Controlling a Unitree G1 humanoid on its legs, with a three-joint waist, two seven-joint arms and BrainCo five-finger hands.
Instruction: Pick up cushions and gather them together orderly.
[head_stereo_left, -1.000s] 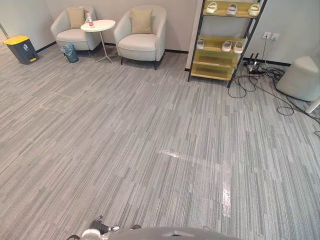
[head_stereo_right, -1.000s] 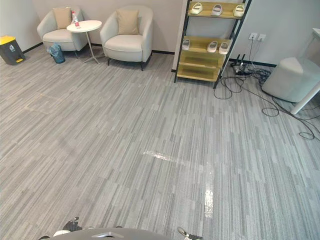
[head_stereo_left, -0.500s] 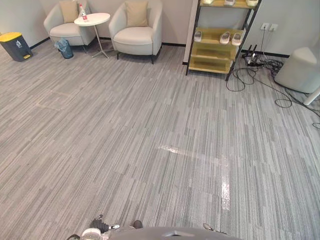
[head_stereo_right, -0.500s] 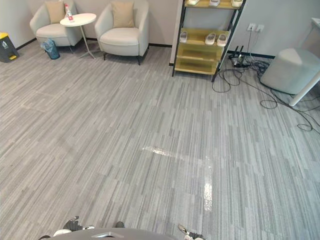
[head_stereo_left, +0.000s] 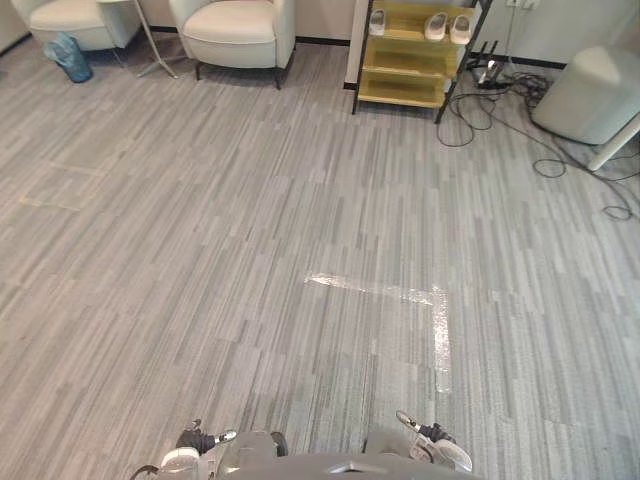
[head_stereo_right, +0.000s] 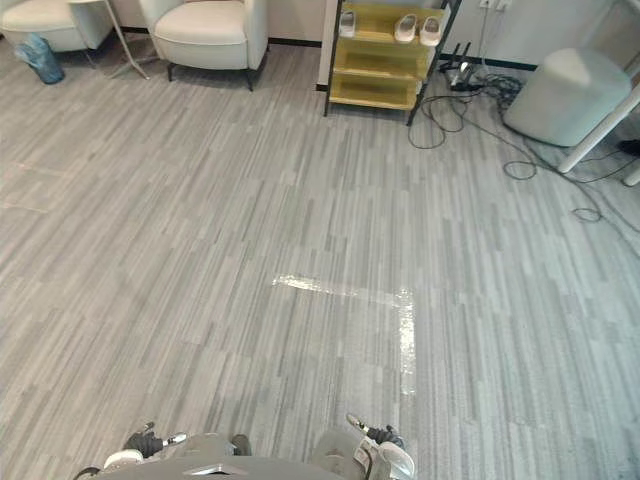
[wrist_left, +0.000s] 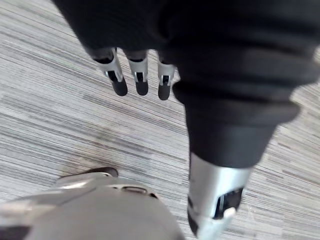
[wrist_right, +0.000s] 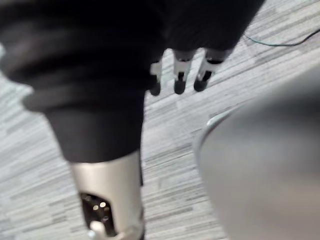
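Note:
No cushion shows at this moment; the white armchair (head_stereo_left: 235, 25) at the far left is cut off above its seat. My left hand (wrist_left: 139, 75) hangs at my side over the grey striped floor, its fingers straight and holding nothing. My right hand (wrist_right: 179, 75) hangs the same way on the other side, fingers straight and empty. Both hands sit low, at the near edge of the eye views.
A second armchair (head_stereo_left: 70, 12), a thin-legged side table (head_stereo_left: 150, 45) and a blue bag (head_stereo_left: 70, 55) stand far left. A yellow shelf rack (head_stereo_left: 410, 55) with slippers is far centre. A grey pouf (head_stereo_left: 590, 90) and loose cables (head_stereo_left: 545, 150) lie far right. Shiny tape (head_stereo_left: 400, 295) marks the floor.
The camera has tipped down and moved forward. The chair backs with their cushions and the yellow bin have left the top of the picture. My right hand now shows at the bottom edge.

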